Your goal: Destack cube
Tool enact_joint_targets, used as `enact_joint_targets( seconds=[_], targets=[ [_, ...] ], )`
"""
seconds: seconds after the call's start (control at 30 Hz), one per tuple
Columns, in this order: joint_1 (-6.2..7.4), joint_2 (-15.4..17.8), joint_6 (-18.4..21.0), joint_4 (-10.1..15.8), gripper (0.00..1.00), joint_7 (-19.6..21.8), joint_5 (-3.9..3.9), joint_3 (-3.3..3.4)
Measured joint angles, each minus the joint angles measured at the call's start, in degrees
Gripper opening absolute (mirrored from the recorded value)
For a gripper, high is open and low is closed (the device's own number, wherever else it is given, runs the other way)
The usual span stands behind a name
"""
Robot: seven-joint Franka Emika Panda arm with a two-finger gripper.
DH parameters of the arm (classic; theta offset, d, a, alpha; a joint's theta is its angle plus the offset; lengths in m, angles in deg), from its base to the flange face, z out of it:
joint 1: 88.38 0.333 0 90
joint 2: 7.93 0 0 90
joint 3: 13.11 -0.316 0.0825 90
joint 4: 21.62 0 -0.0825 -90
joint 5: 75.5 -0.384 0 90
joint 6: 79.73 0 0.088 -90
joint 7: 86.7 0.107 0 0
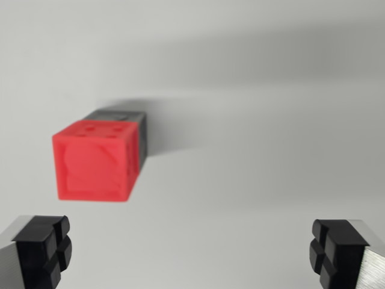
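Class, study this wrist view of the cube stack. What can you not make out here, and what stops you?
- Dark cube: mostly hidden behind the red cube; its markings are unreadable.
- Red cube: blurred, so its face pattern is unclear.
- Gripper: jaws wide apart; the bottom edge cuts them off.
- Stack's resting surface: contact hidden by the red cube.

A red cube (95,161) of matt plastic, its faces lightly embossed with circles and dimples, sits on a darker grey cube (131,126) with a duller finish. The tabletop (271,120) is smooth, matt white. The hand (191,253) has black rubbery ribbed pads (45,247) on brushed metal fingers
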Motion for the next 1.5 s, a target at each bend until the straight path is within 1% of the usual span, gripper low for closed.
enact_joint_targets(
  seconds=[0.17, 0.3, 0.43, 0.57, 0.77, 0.87, 1.13, 1.33, 1.5],
  targets=[
    [1.06, -0.5, -1.6, 0.9, 1.0, 1.3, 0.01, -0.57],
    [2.21, -1.2, -3.4, 1.8, 1.0, 2.8, 0.11, -1.15],
    [3.19, -1.8, -4.8, 2.5, 1.0, 4.1, 0.29, -1.66],
    [4.43, -2.7, -6.5, 3.0, 1.0, 5.7, 0.51, -2.13],
    [6.11, -4.1, -8.6, 3.6, 1.0, 7.6, 0.88, -2.67],
    [6.38, -5.0, -9.9, 3.9, 1.0, 7.9, 1.06, -2.66],
    [6.45, -9.7, -14.6, 4.2, 1.0, 8.2, 1.68, -2.23],
    [6.68, -12.5, -17.7, 4.3, 1.0, 8.6, 2.16, -1.96],
    [6.86, -14.5, -19.6, 4.3, 1.0, 8.8, 2.41, -1.71]
  ],
)
